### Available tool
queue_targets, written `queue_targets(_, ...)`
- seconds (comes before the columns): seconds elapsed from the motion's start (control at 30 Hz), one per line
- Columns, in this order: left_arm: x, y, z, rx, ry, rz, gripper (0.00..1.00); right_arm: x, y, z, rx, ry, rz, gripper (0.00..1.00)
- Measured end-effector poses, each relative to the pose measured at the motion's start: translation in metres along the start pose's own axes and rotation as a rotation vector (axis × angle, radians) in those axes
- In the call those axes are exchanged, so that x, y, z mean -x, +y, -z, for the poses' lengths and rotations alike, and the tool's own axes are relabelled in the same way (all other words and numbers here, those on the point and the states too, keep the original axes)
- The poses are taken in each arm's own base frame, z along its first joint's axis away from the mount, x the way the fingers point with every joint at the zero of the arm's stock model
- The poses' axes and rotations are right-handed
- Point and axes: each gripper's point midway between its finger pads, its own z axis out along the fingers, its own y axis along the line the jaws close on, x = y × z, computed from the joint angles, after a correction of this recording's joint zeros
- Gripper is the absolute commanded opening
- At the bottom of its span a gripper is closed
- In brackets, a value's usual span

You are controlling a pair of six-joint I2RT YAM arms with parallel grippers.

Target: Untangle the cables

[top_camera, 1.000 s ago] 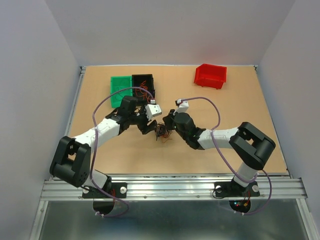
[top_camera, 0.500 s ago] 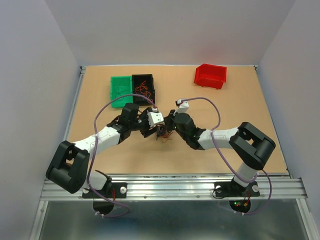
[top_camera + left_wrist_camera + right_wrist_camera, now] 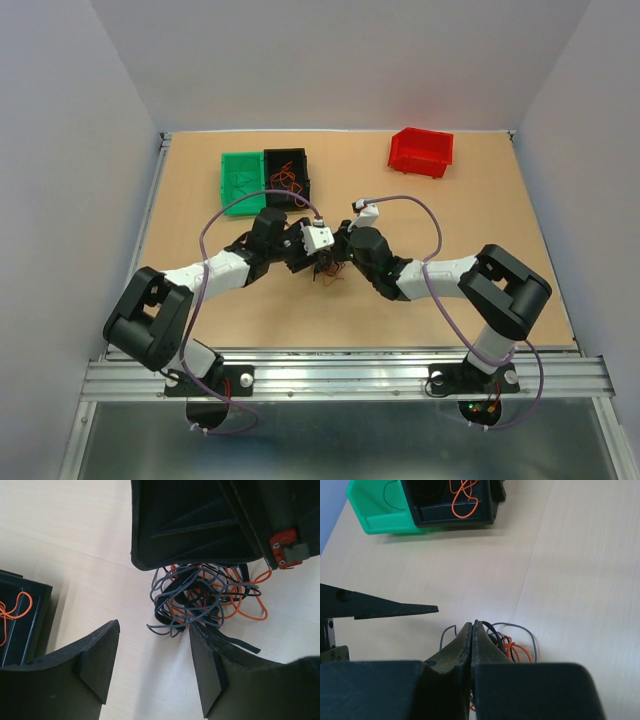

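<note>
While the cable tangle (image 3: pixel 205 600) lies mid-worktop (image 3: pixel 520 200), we see it just beyond the left end effector (image 3: pixel 152 630), whose fingers are spread apart. The right end effector (image 3: pixel 471 627) is pressed closed at the tangle's far side; we cannot tell whether it pinches a strand.

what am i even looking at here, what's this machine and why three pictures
These are two robot arms bolted to a table: the left arm and the right arm. The wide picture looks down from above. The other two come from small cameras on each wrist, looking along its fingers. Between the arms lies a tangle of cables, orange and grey-black, which they are to untangle. The right gripper is shut and seems to pinch the tangle. The left gripper is open beside it, holding nothing. Further back stand a green bin, a black bin with orange cable in it, and a red bin.
</note>
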Motion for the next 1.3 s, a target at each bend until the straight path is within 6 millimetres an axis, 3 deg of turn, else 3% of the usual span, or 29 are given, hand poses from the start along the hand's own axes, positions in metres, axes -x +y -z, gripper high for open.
queue_targets(0.03, 0.000, -0.001, -0.001, 0.000, 0.002, -0.004, 0.56, 0.000, 0.000, 0.000, 0.000, 0.000, -0.001, 0.00)
queue_targets(0.07, 0.000, -0.001, -0.003, 0.000, 0.006, -0.006, 0.44, 0.000, 0.000, 0.000, 0.000, 0.000, -0.002, 0.01)
queue_targets(0.13, -0.003, -0.001, -0.006, 0.002, 0.017, -0.007, 0.34, 0.000, 0.000, 0.000, 0.001, 0.000, -0.003, 0.01)
queue_targets(0.23, -0.009, -0.003, -0.013, -0.003, 0.046, -0.007, 0.01, 0.001, 0.001, 0.000, 0.002, -0.003, -0.008, 0.00)
queue_targets(0.27, -0.010, -0.004, -0.014, -0.003, 0.054, -0.011, 0.00, 0.001, 0.001, 0.000, 0.003, -0.004, -0.009, 0.00)
queue_targets(0.5, -0.009, -0.004, -0.016, 0.007, 0.062, -0.024, 0.00, 0.002, -0.009, 0.010, -0.018, -0.013, -0.016, 0.00)
queue_targets(0.87, 0.008, 0.013, 0.003, 0.079, 0.011, -0.012, 0.01, 0.049, -0.058, 0.064, -0.094, -0.161, -0.114, 0.01)
queue_targets(0.93, 0.010, 0.016, 0.006, 0.088, 0.000, -0.003, 0.16, 0.053, -0.059, 0.069, -0.082, -0.173, -0.121, 0.01)
queue_targets(0.97, 0.011, 0.018, 0.008, 0.093, -0.004, 0.004, 0.30, 0.053, -0.057, 0.071, -0.069, -0.169, -0.121, 0.00)
queue_targets(1.07, 0.017, 0.020, 0.013, 0.095, -0.029, 0.014, 0.47, 0.051, -0.043, 0.074, 0.008, -0.140, -0.117, 0.01)
queue_targets(1.17, 0.026, 0.020, 0.022, 0.090, -0.072, 0.028, 0.55, 0.045, -0.022, 0.077, 0.120, -0.093, -0.104, 0.00)
queue_targets(1.3, 0.051, 0.026, 0.043, 0.083, -0.180, 0.045, 0.57, 0.043, 0.001, 0.087, 0.248, -0.048, -0.093, 0.00)
